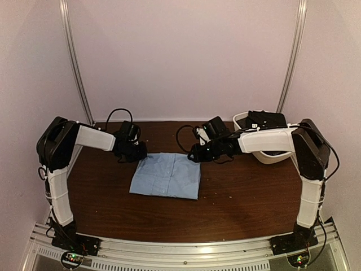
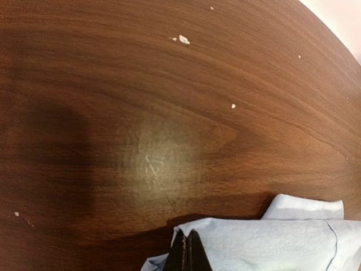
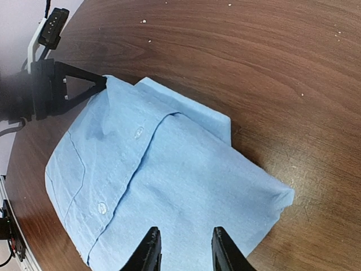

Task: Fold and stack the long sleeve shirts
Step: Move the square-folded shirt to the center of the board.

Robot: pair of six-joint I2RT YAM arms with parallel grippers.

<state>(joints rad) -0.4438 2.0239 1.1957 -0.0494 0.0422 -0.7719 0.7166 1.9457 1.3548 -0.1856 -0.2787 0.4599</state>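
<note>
Your left gripper [image 3: 103, 84], clenched at the far-left corner of the light blue shirt [image 3: 169, 186], hides any pinch; right gripper [image 3: 183, 253] hangs released above. Worktop [image 1: 237, 209] bare toward its near edge.

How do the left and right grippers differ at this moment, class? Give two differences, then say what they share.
The left gripper is shut, pinching a corner of the shirt; the right gripper is open and holds nothing. The left gripper is at the shirt's far left corner; the right gripper is over its far right part. Shared: both are black, two-fingered and at the shirt's far edge.
</note>
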